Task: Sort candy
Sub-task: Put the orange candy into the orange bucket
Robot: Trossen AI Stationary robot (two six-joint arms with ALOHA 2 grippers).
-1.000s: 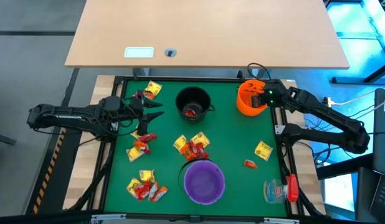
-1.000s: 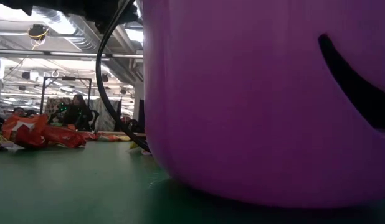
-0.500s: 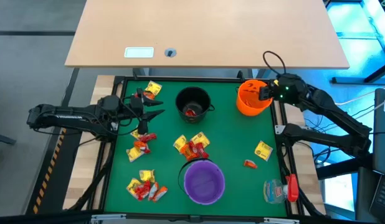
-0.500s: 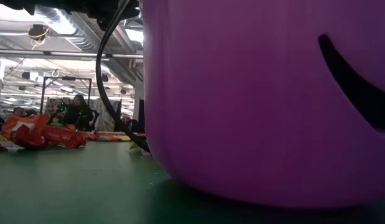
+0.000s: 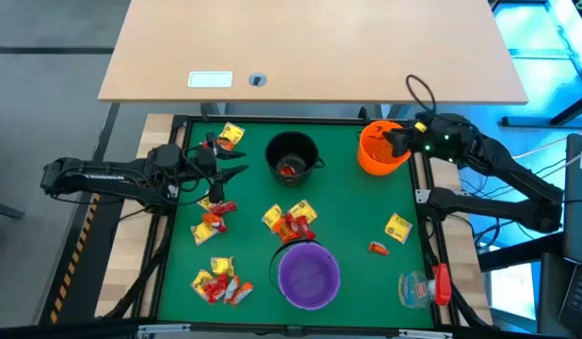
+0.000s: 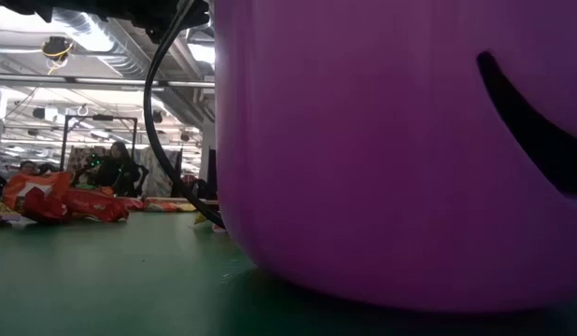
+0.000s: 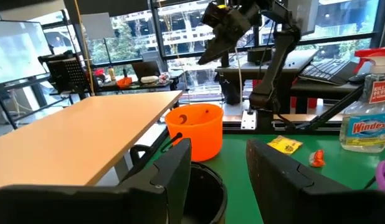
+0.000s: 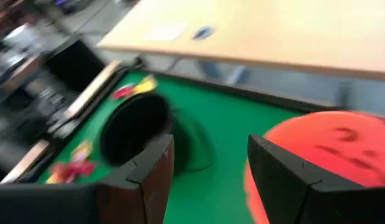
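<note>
Small wrapped candies in yellow, red and orange lie in loose groups on the green mat [image 5: 352,202]: near the left side [image 5: 214,217], in the middle [image 5: 291,222], at the near left [image 5: 218,281] and at the right [image 5: 397,227]. A red one lies in the black bowl [image 5: 292,155]. My left gripper [image 5: 236,167] is open and empty, just left of the black bowl. My right gripper [image 5: 392,141] is open and empty, well above the orange bowl [image 5: 378,151], as the left wrist view [image 7: 211,53] shows.
A purple bowl [image 5: 308,275] stands at the near middle and fills the low view [image 6: 401,149]. A clear spray bottle with a red part [image 5: 425,287] stands at the near right corner. A wooden table [image 5: 310,47] stands beyond the far edge.
My right gripper has risen from just over the orange bowl and drawn slightly toward the table's right edge; its wrist has tipped. My left arm has kept still.
</note>
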